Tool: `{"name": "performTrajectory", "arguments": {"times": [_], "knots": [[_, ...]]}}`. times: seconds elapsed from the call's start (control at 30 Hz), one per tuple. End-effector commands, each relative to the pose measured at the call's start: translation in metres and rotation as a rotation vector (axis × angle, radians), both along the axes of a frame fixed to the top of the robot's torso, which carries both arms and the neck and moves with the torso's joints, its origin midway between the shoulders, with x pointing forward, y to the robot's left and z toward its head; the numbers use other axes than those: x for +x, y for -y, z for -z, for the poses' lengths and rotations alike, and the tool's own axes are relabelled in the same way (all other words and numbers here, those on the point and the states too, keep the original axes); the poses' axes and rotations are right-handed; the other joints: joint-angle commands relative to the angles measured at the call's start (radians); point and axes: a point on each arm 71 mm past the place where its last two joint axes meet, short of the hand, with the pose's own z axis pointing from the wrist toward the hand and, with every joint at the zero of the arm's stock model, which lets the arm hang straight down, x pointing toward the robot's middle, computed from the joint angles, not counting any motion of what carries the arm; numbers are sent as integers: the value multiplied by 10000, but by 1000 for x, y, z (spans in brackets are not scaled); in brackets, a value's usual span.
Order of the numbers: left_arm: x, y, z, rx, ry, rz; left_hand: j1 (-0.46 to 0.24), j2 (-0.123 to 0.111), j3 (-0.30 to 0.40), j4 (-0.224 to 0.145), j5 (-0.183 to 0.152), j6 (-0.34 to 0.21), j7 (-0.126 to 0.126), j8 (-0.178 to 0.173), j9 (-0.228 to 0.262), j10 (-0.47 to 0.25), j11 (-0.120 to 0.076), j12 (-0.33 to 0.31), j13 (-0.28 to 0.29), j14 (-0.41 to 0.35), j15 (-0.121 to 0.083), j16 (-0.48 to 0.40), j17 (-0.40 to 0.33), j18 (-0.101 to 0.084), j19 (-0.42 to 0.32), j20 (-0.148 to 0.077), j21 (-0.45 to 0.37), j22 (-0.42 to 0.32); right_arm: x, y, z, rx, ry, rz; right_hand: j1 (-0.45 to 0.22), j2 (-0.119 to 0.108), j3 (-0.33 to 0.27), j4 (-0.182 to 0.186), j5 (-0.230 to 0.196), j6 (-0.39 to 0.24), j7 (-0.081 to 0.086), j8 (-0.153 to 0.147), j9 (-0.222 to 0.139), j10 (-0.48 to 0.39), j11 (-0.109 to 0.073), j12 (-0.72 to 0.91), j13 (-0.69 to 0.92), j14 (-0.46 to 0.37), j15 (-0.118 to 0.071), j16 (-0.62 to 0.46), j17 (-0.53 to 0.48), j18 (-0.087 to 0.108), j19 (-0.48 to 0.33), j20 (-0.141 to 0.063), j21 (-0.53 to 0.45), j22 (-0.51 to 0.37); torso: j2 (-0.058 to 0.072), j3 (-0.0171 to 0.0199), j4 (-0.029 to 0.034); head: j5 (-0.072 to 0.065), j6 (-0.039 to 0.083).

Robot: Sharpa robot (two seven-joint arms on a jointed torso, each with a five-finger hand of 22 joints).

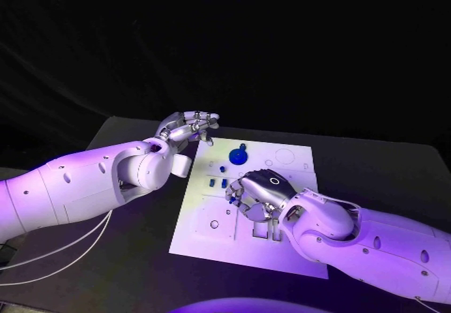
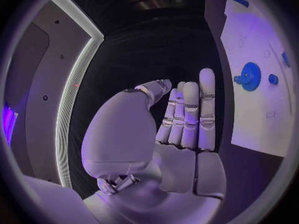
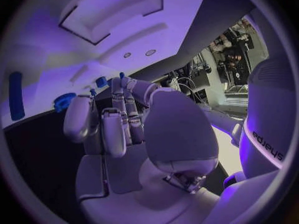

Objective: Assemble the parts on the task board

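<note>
Parts sit on the white task board in the middle of the black table. The right hand is much nearer to them. It hangs low over the middle of the board, with its fingers bent down toward the small blue pegs just beside it on the left arm's side. Those fingers pinch a small blue peg; the right wrist view shows them close together, with the peg between their tips.

The blue gear lies flat near the far edge of the board, a little past the right hand. A small blue peg is right behind it.

The left hand is off the board, near its far corner, above the bare table. Its fingers are straight and together and it holds nothing.

My guess is the right hand works on the small pegs next. Its own fingers hide the spot under them, so aiming may be hard.
</note>
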Motion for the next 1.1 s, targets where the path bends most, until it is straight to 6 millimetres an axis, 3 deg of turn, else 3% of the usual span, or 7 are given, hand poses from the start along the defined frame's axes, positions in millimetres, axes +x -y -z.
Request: {"name": "performTrajectory", "arguments": {"times": [0.03,0.37,1.1], "knots": [[0,4,-1,-48,61,239,3,-15,-18,-65,56,-57,6,-19,-9,-58,-2,67,15,-56,-2,-31,-9,133,21,27,-47,-17,-3,-3,5,-20,-110,-225,-90,28,19,-26,35,68,40,61,10,4,-61,6,14,413,-64,35,0,-92,-50,2,-51,-8,-7,9,2,89,-86],[1,4,-1,-5,80,277,-3,-15,-21,-62,55,-62,8,-18,-10,-66,1,73,16,-60,1,-33,-12,132,19,30,-51,-20,-7,-6,15,-128,-387,-312,-95,33,23,-31,45,59,45,56,10,0,-57,0,13,413,-62,34,-2,-92,-50,3,-50,-5,-4,6,-8,170,-221],[1,3,0,22,62,259,-14,-13,-24,-54,54,-68,11,-18,-11,-77,5,81,18,-65,5,-34,-16,132,16,34,-58,-23,-9,-5,24,-339,-636,-272,-106,39,22,-27,48,56,49,54,10,-1,-53,-3,13,411,-60,32,-6,-91,-53,3,-52,-5,2,9,-1,199,-269]]}}
